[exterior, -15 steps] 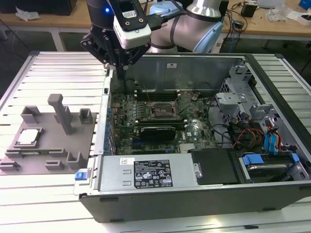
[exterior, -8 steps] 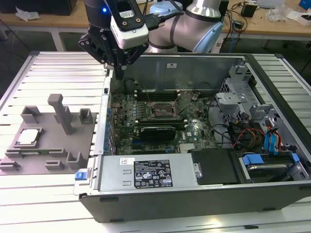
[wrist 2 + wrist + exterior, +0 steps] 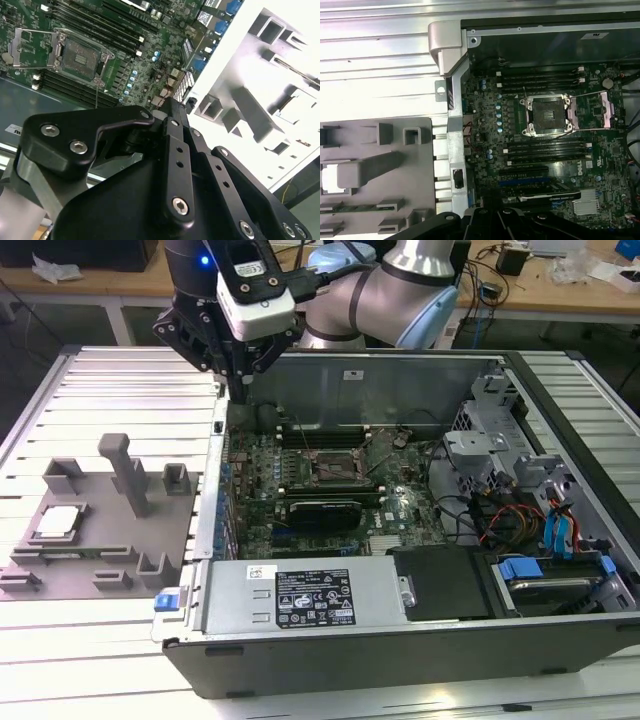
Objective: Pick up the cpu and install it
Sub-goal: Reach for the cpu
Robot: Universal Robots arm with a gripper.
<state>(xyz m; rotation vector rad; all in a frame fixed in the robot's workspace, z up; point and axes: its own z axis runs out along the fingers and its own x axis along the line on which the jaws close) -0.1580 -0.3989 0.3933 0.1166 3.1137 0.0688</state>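
Note:
The cpu (image 3: 57, 523), a silvery square chip, lies flat in a nest of the grey fixture plate (image 3: 100, 570) on the exterior view's left, outside the computer case. The first wrist view catches it as a bright white square (image 3: 330, 181) beside a grey post. My gripper (image 3: 241, 386) hangs above the case's back corner, between the fixture and the motherboard, well apart from the cpu. Its black fingers (image 3: 172, 112) are shut and hold nothing. The cpu socket (image 3: 333, 471) on the motherboard stands open with its metal frame folded back, as both wrist views show (image 3: 547, 116) (image 3: 80, 55).
The open computer case (image 3: 300, 600) lies on a ribbed metal table (image 3: 110, 375). Inside are memory slots (image 3: 540, 80), a black card (image 3: 325, 510), a drive cage (image 3: 490, 455) and cables (image 3: 510, 520). A tall grey post (image 3: 125, 470) and small blocks rise from the fixture.

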